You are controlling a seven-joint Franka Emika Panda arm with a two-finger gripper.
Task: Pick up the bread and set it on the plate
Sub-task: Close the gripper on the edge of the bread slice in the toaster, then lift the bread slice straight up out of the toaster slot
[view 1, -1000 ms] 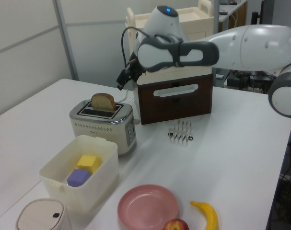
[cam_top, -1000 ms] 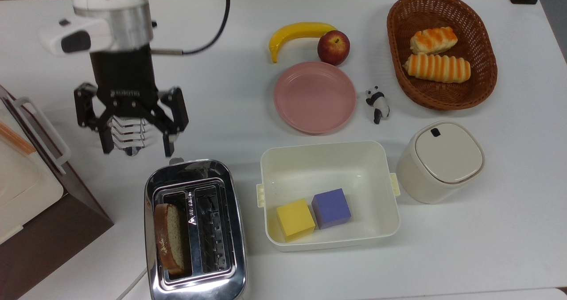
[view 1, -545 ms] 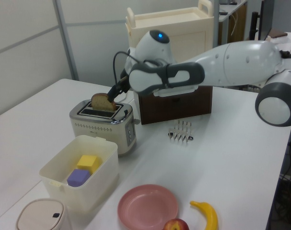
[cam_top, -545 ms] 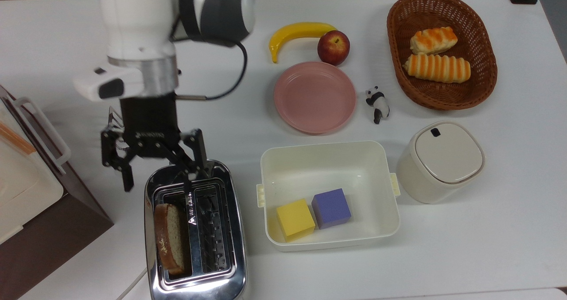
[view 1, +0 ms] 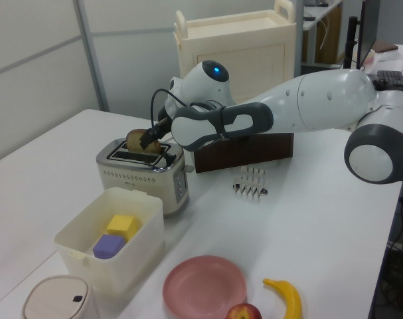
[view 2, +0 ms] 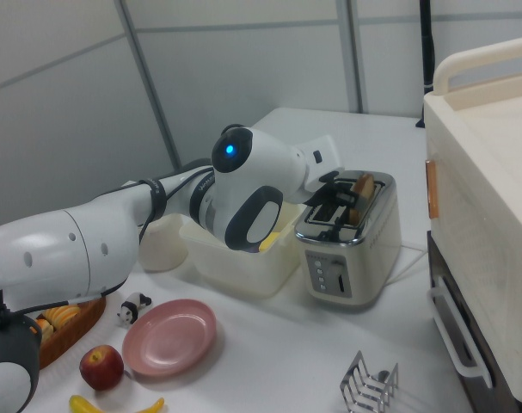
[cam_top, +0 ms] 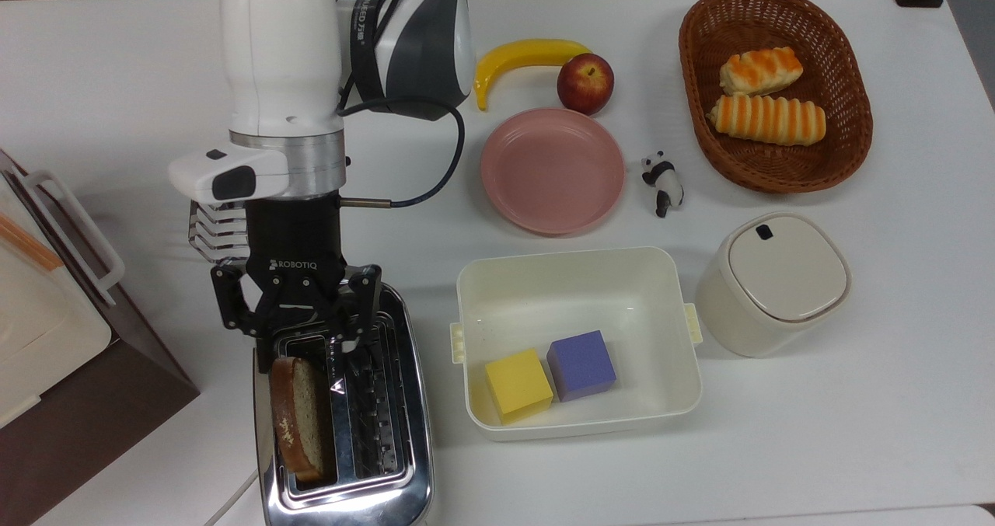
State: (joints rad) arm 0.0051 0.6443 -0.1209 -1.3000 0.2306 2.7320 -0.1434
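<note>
Jaws spread, that is how I read my gripper [cam_top: 305,345] in the top view: its two black fingers hang apart over the near end of the toaster [cam_top: 342,409], one finger on each side of the slot that holds the bread [cam_top: 299,421].

From the jaws, the bread lies just ahead and a little below, standing on edge in the slot nearer the top view's left. Its long axis runs along the slot, straight away from the jaws toward the top view's bottom edge, so the gap between the fingers already lies across the slice's thin dimension. In the left view my gripper [view 1: 150,137] sits right at the crust of the slice [view 1: 139,139]; I cannot tell whether a finger touches it.

My judgement: the coming move turns on closing the fingers on the slice's near end.

Farther out, the plate [cam_top: 552,170] lies bare on the desk, well apart from the jaws toward the top view's right.
</note>
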